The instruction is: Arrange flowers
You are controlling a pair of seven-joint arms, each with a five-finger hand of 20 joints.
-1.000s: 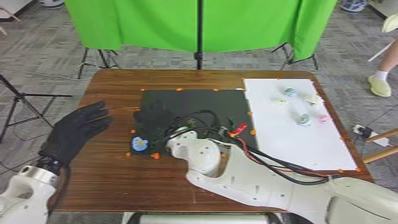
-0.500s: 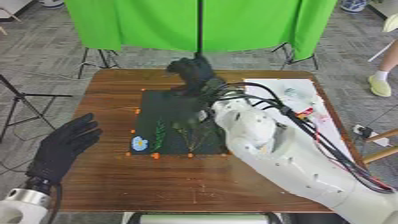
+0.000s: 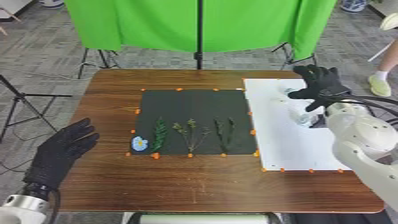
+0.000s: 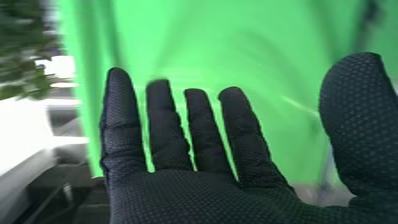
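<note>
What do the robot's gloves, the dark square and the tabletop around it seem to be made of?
The right hand's black glove looks like matte knitted fabric, judging by its fine dotted texture. The dark flat square could be card, felt or foam, being evenly dull; I can't tell which. The brown tabletop looks like wood with a slight sheen, going by its streaky grain.

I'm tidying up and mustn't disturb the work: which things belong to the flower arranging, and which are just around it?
For the arranging:
blue flower
feathery green sprig
branching green sprig with small buds
two thin green stems
flat black sheet
flat white sheet

Apparently just around:
green cloth backdrop
black tripod stand
</note>
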